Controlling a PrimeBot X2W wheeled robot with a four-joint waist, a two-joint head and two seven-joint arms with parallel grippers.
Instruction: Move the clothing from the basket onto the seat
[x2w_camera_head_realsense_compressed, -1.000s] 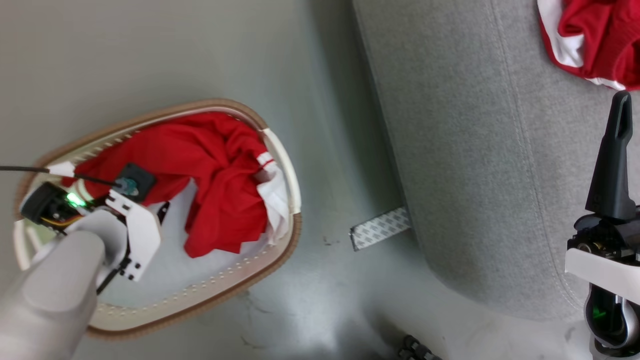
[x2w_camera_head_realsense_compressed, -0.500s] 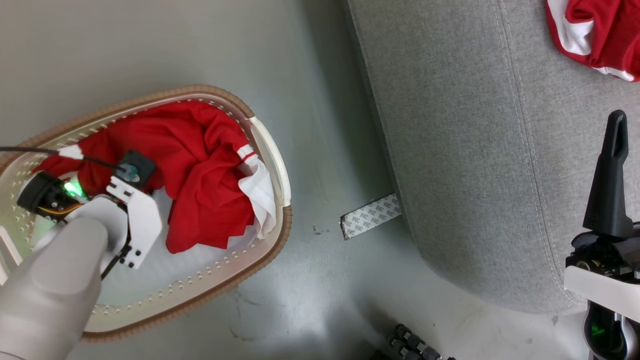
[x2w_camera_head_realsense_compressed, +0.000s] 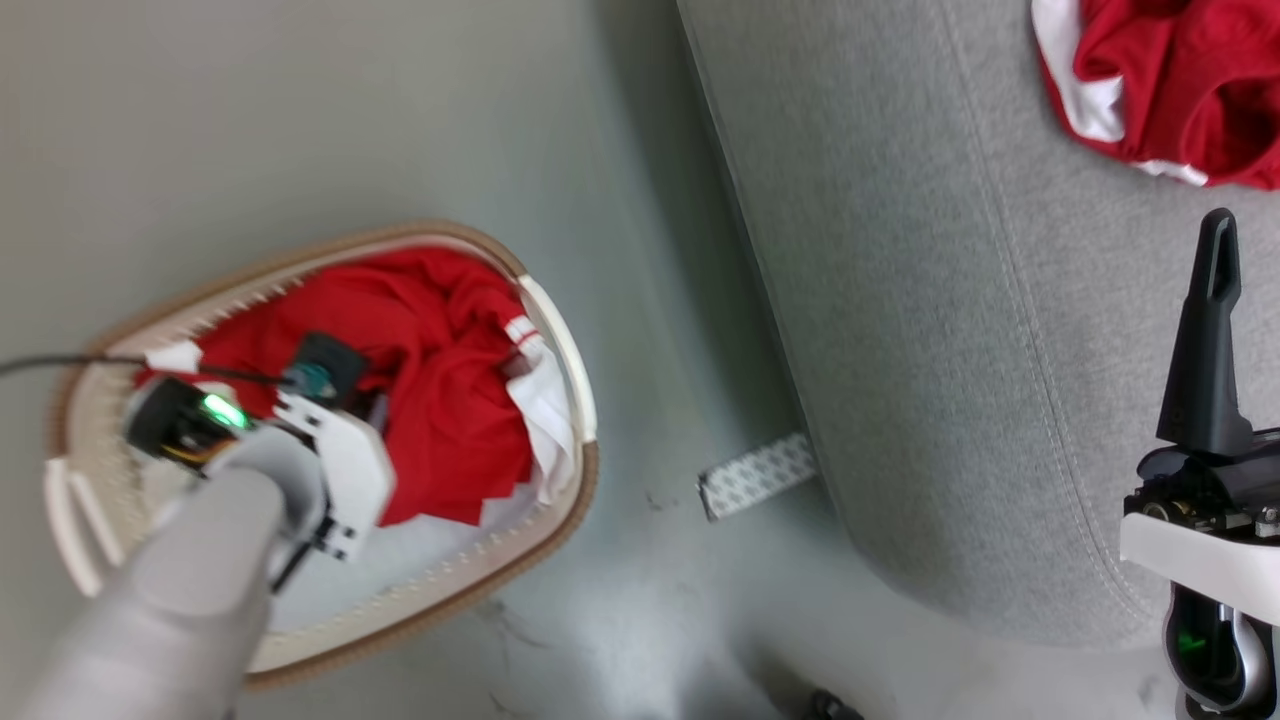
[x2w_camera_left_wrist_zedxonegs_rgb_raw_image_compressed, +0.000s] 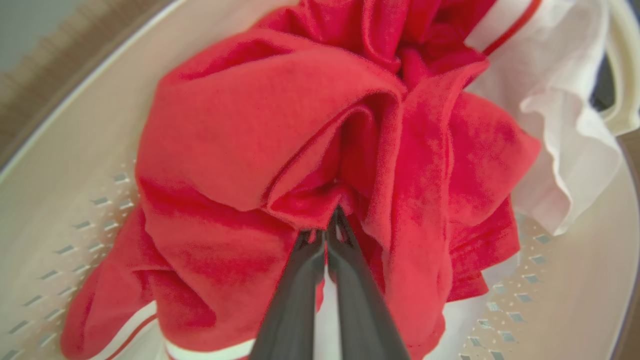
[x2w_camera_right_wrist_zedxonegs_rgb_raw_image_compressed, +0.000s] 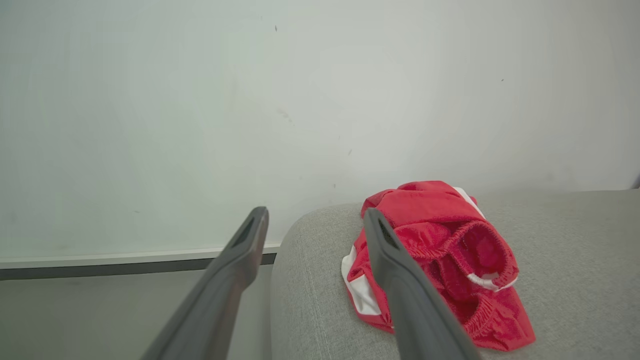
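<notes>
A bright red garment of the clothing (x2w_camera_head_realsense_compressed: 450, 400) lies crumpled in the white basket (x2w_camera_head_realsense_compressed: 565, 350) on the floor. In the left wrist view my left gripper (x2w_camera_left_wrist_zedxonegs_rgb_raw_image_compressed: 327, 232) is shut, its tips pinching a fold of that red fabric (x2w_camera_left_wrist_zedxonegs_rgb_raw_image_compressed: 280, 125) above the basket's perforated wall (x2w_camera_left_wrist_zedxonegs_rgb_raw_image_compressed: 60, 165). My left arm (x2w_camera_head_realsense_compressed: 330, 460) reaches down into the basket. Another red and white garment (x2w_camera_head_realsense_compressed: 1160, 90) rests on the grey seat (x2w_camera_head_realsense_compressed: 900, 300). My right gripper (x2w_camera_right_wrist_zedxonegs_rgb_raw_image_compressed: 314, 220) hangs open over the seat (x2w_camera_right_wrist_zedxonegs_rgb_raw_image_compressed: 575, 250), short of that garment (x2w_camera_right_wrist_zedxonegs_rgb_raw_image_compressed: 450, 250), with nothing between its fingers.
A grey patterned strip (x2w_camera_head_realsense_compressed: 755, 475) lies on the floor between basket and seat. A pale wall (x2w_camera_right_wrist_zedxonegs_rgb_raw_image_compressed: 250, 100) with a dark baseboard (x2w_camera_right_wrist_zedxonegs_rgb_raw_image_compressed: 125, 265) stands behind the seat. White trim of the garment (x2w_camera_left_wrist_zedxonegs_rgb_raw_image_compressed: 560, 125) drapes near the basket's handle.
My left gripper has closed on the red fabric in the basket. The head camera has shifted, so the whole picture moved. The right gripper stays open.
</notes>
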